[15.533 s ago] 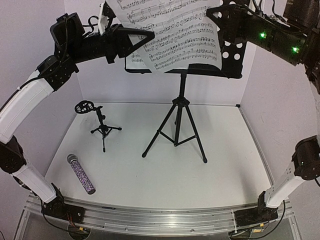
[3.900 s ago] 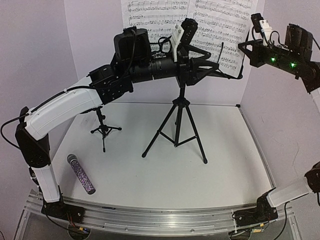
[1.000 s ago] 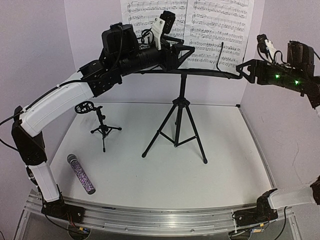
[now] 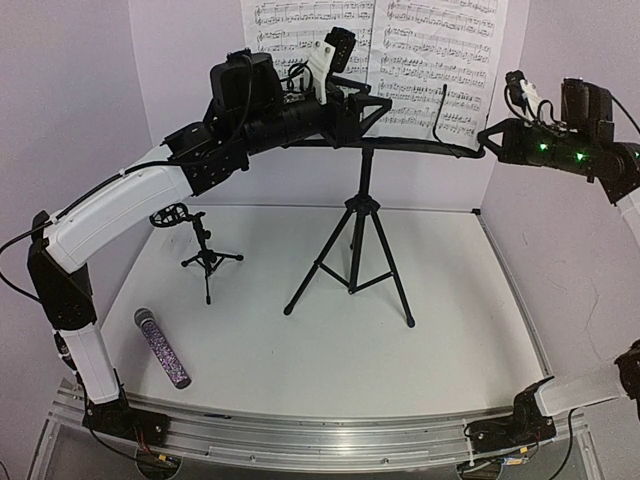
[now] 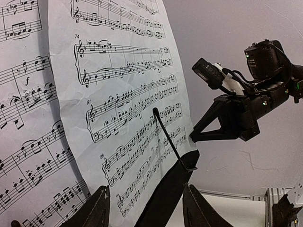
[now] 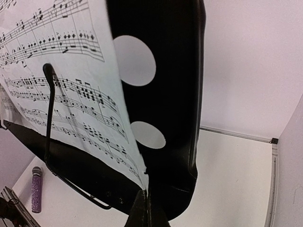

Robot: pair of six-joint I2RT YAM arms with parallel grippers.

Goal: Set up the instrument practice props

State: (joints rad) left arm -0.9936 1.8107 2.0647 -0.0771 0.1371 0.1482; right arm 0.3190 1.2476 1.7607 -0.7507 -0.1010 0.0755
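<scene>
The black music stand (image 4: 361, 215) stands on its tripod mid-table, with white sheet-music pages (image 4: 430, 50) upright on its perforated tray (image 6: 161, 47). My right gripper (image 4: 485, 137) is at the tray's right end, shut on the lower right corner of the right-hand page (image 6: 61, 94). My left gripper (image 5: 147, 208) is open in front of the tray's ledge (image 5: 165, 194), around nothing; from above the left gripper (image 4: 372, 105) sits at the top of the pole. The purple glitter microphone (image 4: 162, 348) lies at the front left. The small black mic stand (image 4: 205, 255) is upright behind it.
A thin black wire page-holder (image 5: 168, 139) stands up over the right page. The booth's white walls close in at the back and on the right (image 4: 560, 260). The left arm (image 4: 120, 205) arches over the mic stand. A metal rail (image 4: 300, 435) runs along the near edge.
The right gripper has moved down to the right page's lower corner and is shut there. The left arm has moved across and a little down.
</scene>
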